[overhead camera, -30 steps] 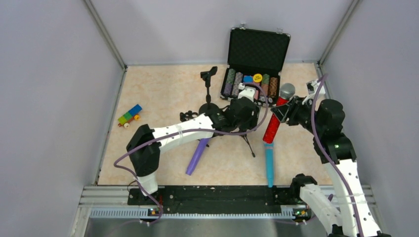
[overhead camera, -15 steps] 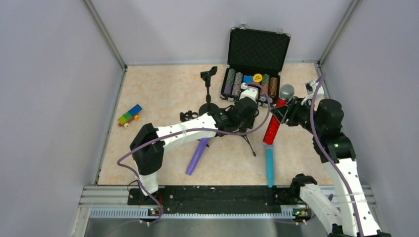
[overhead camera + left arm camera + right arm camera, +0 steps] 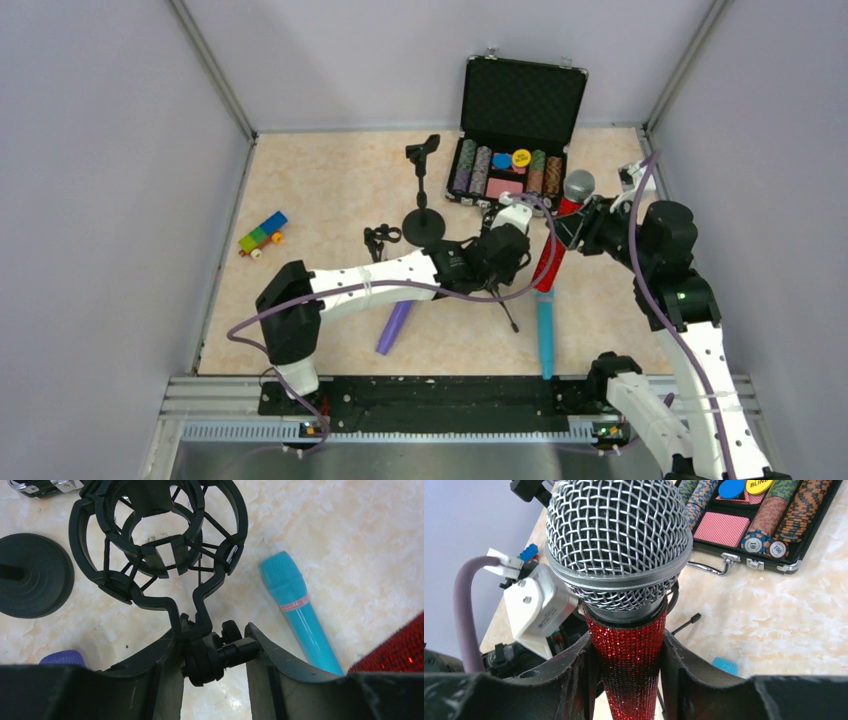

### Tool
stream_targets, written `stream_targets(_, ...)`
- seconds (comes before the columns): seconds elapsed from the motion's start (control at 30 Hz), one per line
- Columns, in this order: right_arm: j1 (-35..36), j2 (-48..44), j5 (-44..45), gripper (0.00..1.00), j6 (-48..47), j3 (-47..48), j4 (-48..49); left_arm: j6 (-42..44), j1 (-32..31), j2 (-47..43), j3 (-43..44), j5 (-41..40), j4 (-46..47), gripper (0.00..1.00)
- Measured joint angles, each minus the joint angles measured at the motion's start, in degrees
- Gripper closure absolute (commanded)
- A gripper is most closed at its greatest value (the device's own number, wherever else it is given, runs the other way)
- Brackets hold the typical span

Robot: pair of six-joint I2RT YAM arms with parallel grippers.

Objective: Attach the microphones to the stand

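The right gripper [image 3: 629, 670] is clamped on the red microphone [image 3: 630, 645] just under its silver mesh head; the microphone's long axis is tilted, with the head toward the far side and the tail toward the near edge. The left gripper [image 3: 214, 655] is closed on the pivot knob below the ring of the shock-mount stand [image 3: 145, 600]; the teal microphone [image 3: 300, 615] lies flat beside the stand, its head pointing away from the arms' bases; the purple microphone [image 3: 397, 325] lies on the table [image 3: 330, 180], slanting from far-right to near-left, partly under the left arm; the open case [image 3: 525, 95] at the far edge holds rows of poker chips [image 3: 505, 170] and cards.
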Motion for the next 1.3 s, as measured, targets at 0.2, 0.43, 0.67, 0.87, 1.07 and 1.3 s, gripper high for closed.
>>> stream_targets(0.2, 0.0, 0.0, -0.44, 1.0, 0.22, 0.0, 1.25, 0.55, -1.55, -2.16, -1.6, 0.66, -1.92, 1.0)
stream_targets(0.43, 0.0, 0.0, -1.16, 1.0, 0.74, 0.0, 3.5, 0.2, -2.6, -6.27, -4.98, 1.7, -3.96, 1.0)
stream_targets(0.67, 0.0, -0.02, -1.66, 1.0, 1.51, -0.09, 4.61, -2.58, -5.97, -9.88, -9.31, 0.11, -4.37, 1.0)
stream_targets(0.87, 0.0, -0.24, -2.27, 1.0, 2.27, -1.07, 6.58, -5.16, -8.39, -11.78, -11.74, -2.64, -4.46, 0.71)
stream_targets(1.07, 0.0, -0.39, -2.75, 1.0, 2.95, -1.29, 6.69, -5.55, -9.99, -12.02, -12.17, -4.98, -4.46, 0.33)
stream_targets(1.3, 0.0, -0.76, -2.8, 1.0, 3.5, -2.14, 7.48, -5.01, -12.24, -12.02, -12.44, -6.84, -4.55, 0.12)
